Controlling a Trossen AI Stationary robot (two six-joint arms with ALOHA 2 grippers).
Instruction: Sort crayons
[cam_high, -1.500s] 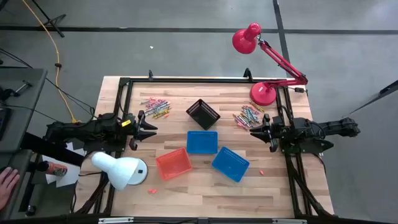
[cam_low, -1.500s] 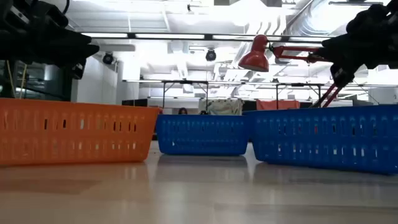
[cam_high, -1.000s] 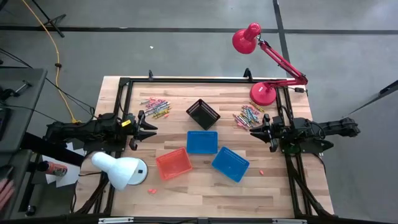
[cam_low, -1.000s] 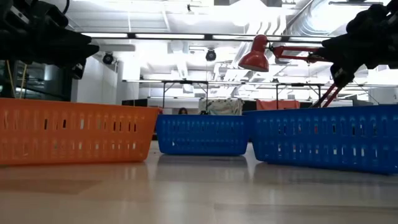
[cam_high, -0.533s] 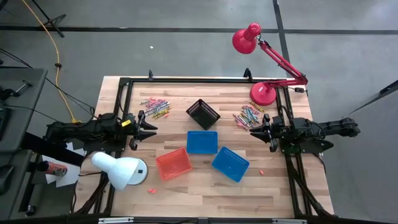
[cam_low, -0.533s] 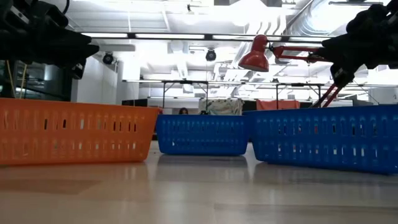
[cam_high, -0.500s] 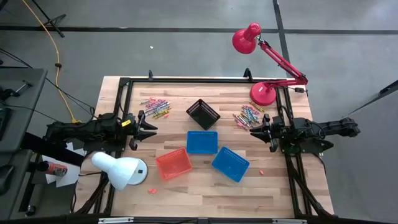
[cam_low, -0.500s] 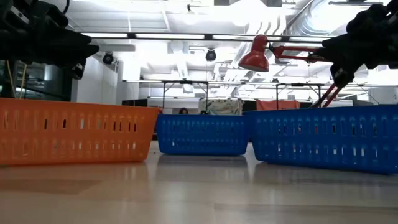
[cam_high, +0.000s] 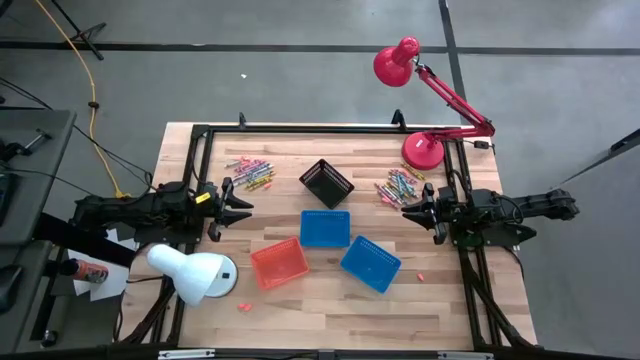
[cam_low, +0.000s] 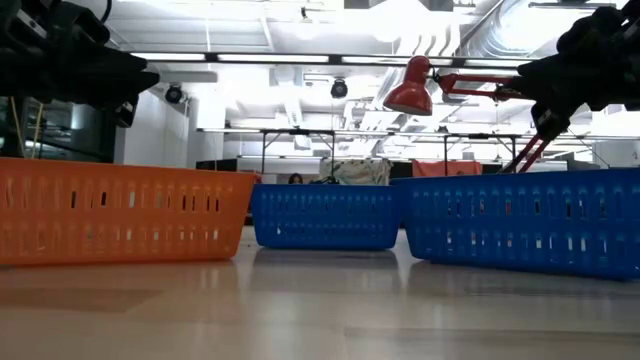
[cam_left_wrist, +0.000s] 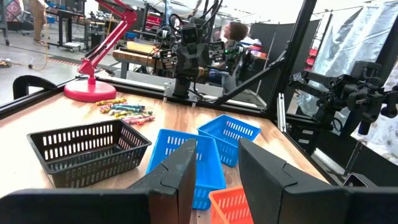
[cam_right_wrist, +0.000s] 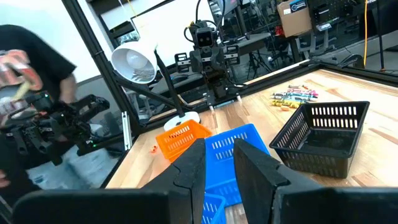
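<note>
Lying in two loose heaps on the far part of the desk (cam_high: 330, 300), the crayons are split: one pile (cam_high: 250, 172) sits far left, the other pile (cam_high: 398, 187) far right, just in front of the red lamp's base (cam_high: 423, 150). A few stray crayons (cam_high: 243, 306) rest near the front edge, by the white lamp (cam_high: 195, 273). Between the piles stands a black mesh basket (cam_high: 327, 183); nearer are a blue basket (cam_high: 326, 228), a second blue basket (cam_high: 370, 263) to its right and an orange basket (cam_high: 280, 263) to its left, all three apart from the crayons. The left pincer (cam_high: 243, 207) hangs at the desk's left side, fingers (cam_left_wrist: 180, 171) spread a little with nothing between them. The right pincer (cam_high: 409, 211) hangs at the right side, just near the right pile, fingers (cam_right_wrist: 255, 165) slightly parted and empty. A person in a dark shirt (cam_right_wrist: 28, 74) shows blurred beyond the desk
</note>
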